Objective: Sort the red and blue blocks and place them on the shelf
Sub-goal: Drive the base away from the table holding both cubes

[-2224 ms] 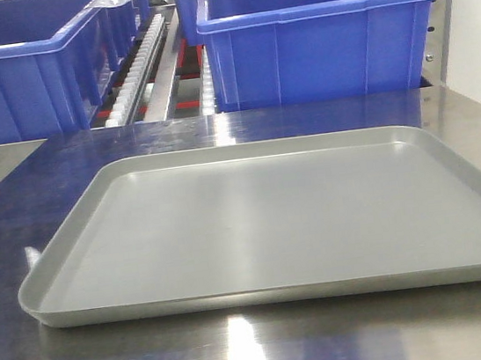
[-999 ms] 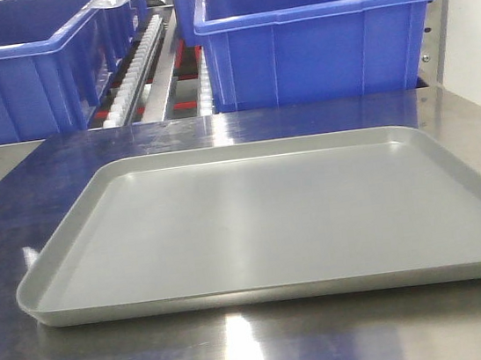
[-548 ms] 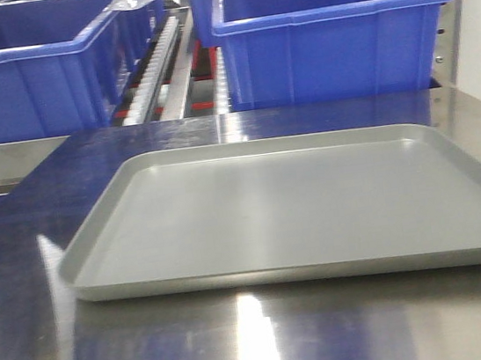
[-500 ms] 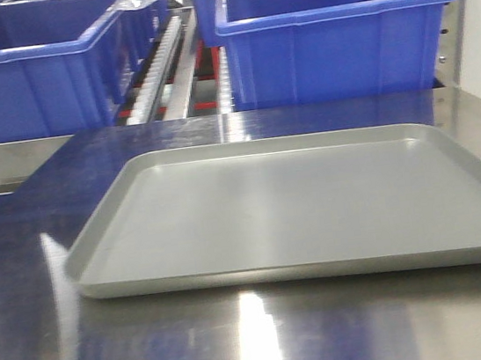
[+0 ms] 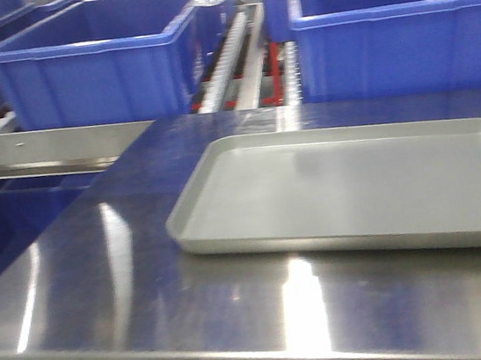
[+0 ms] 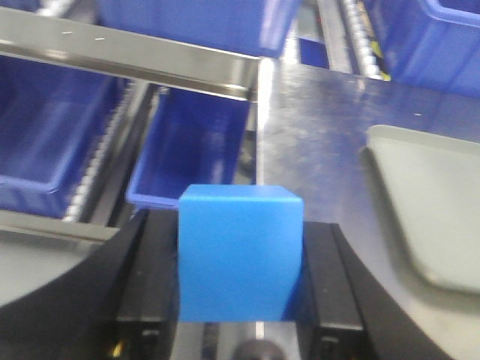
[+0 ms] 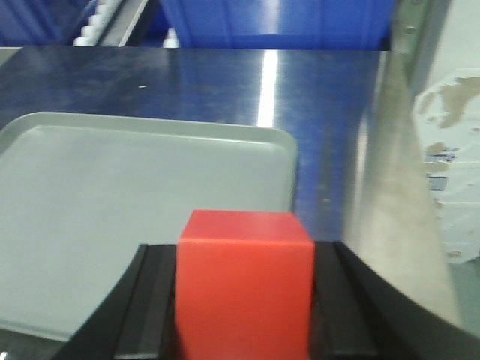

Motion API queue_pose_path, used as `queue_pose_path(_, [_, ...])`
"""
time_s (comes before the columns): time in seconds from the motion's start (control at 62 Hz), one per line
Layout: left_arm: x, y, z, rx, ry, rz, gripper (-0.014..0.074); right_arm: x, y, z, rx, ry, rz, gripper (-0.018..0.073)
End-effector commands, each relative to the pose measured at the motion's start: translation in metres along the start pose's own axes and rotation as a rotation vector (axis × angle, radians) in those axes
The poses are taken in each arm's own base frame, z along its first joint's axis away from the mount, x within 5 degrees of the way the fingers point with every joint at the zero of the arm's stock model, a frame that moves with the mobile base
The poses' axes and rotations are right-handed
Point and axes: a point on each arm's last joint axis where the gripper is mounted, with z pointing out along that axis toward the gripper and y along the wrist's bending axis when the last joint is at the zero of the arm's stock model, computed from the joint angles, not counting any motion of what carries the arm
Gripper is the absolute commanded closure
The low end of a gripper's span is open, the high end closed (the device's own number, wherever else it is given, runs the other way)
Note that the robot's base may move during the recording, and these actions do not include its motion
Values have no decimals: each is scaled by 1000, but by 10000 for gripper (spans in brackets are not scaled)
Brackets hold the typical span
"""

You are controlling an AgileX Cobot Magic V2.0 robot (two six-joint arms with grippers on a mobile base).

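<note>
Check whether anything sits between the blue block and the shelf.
Nothing visible does. The left gripper holds the blue block near the edge of the table; ahead are only the front rail of the shelf and a blue bin below it.

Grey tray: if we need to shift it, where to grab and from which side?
Likely the raised rim of the grey tray along its near edge, approached from the table's front edge. It lies flat and shallow, so only the upturned lip offers a pinch, and the blue bins stand behind its far edge.
</note>
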Motion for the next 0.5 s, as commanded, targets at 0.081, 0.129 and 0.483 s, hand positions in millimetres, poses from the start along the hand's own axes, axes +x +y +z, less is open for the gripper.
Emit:
queue_pose_path(0.081, [-17, -6, -3, 47, -106, 2, 472, -17, 2, -4, -8, -118, -20, 493])
queue_pose_path(0.129, [-17, -6, -3, 47, -106, 2, 472, -17, 2, -4, -8, -118, -20, 493])
queue_pose_path(0.483, [-17, -6, -3, 47, -106, 2, 472, -17, 2, -4, -8, -118, -20, 493])
